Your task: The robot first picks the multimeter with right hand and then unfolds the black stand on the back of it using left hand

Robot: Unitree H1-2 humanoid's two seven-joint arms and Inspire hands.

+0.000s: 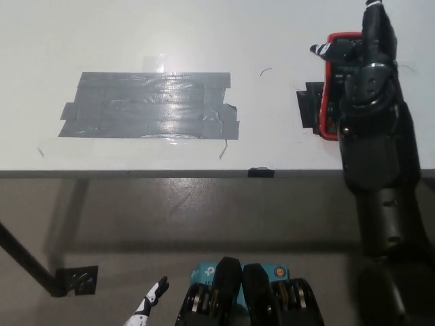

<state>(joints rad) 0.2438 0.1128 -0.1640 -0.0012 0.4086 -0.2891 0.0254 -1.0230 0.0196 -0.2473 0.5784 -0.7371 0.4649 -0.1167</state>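
The red multimeter (330, 102) lies face up on a black tape patch (309, 107) at the right of the white table (204, 34). My black right hand (360, 58) is spread open directly over it and hides most of its face. One finger points left past the meter's left edge and another points away up the picture. Only the meter's left side and top rim show. Whether the hand touches it I cannot tell. My white left hand (151, 300) rests low at the bottom left, below the table, open and holding nothing.
A large patch of grey tape (153, 105) covers the table's left middle. The table's front edge (136, 173) runs across the picture with a small black tab (261, 172) on it. A black table leg (27, 261) and the floor show below.
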